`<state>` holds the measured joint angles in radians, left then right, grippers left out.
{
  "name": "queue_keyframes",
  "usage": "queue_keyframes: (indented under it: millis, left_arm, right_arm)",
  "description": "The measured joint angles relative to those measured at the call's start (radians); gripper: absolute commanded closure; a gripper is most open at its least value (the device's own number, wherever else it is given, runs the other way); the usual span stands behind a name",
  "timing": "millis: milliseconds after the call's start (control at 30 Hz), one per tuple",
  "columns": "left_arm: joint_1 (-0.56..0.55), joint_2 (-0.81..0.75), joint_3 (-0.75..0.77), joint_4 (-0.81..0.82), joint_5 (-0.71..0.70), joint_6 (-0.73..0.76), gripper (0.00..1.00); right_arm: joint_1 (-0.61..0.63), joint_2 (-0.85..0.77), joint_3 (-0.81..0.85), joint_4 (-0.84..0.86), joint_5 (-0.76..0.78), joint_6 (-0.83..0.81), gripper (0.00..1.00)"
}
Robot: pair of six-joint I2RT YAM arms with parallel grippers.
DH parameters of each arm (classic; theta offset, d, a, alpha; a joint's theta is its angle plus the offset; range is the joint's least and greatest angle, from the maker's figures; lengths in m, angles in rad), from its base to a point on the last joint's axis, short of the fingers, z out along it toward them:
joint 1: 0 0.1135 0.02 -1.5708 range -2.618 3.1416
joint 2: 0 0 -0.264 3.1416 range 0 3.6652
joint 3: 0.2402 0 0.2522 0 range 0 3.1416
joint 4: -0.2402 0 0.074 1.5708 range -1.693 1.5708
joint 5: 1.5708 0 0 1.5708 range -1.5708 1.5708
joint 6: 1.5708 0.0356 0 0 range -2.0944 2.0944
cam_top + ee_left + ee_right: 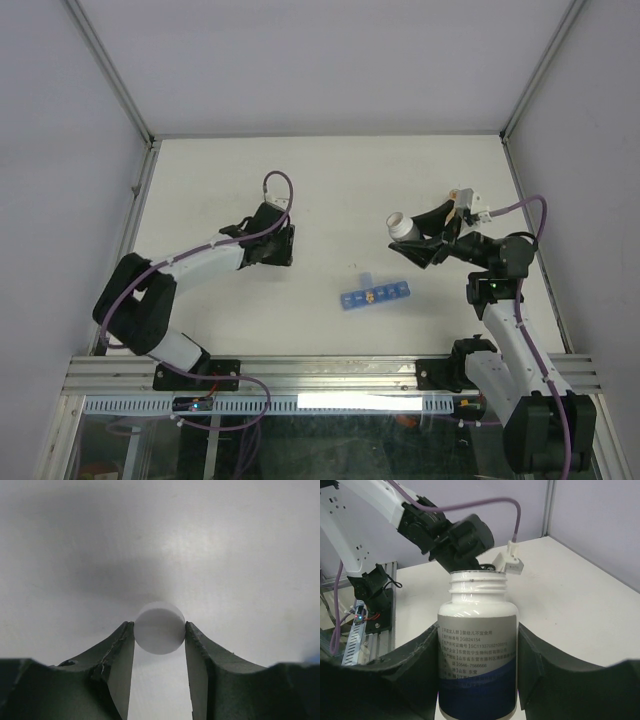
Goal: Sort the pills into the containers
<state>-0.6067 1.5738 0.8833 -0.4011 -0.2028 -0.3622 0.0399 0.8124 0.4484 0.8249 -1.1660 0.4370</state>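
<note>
Landmark, nearest you: the blue organiser strip (397,291), with yellowish pills (369,296) in one cell near its middle. Farther off to its left, your left gripper (160,625) pinches a white disc (160,631); squeeze gently and lift it straight. To its right, your right gripper (477,672) clasps the uncapped bottle (477,630), contents unseen.

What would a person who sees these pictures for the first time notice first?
An open white plastic bottle with a blue-banded label is clamped in the jaws of the right gripper, at the right. At the left, the left gripper has its jaws against both sides of a white round disc. Between them lies a narrow translucent-blue pill-organiser strip.
</note>
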Motion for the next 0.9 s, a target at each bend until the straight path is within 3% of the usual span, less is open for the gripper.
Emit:
queue_keyframes:
  millis: [167, 367, 600, 900]
  left_arm:
    - [0.002, -0.210, -0.058, 0.128, 0.272, -0.023, 0.73]
    - [0.001, -0.424, -0.144, 0.511, 0.649, -0.180, 0.73]
    - [-0.004, -0.356, -0.144, 0.921, 0.898, -0.429, 0.73]
    - [-0.114, -0.223, -0.065, 1.025, 0.949, -0.526, 0.73]
  right_arm:
    - [-0.001, -0.009, 0.000, -0.039, -0.034, -0.025, 1.00]
    - [-0.002, -0.040, 0.040, -0.200, -0.130, -0.114, 1.00]
    - [0.000, -0.075, 0.127, -0.471, -0.213, -0.300, 1.00]
    - [0.050, -0.074, 0.162, -0.742, -0.235, -0.423, 1.00]
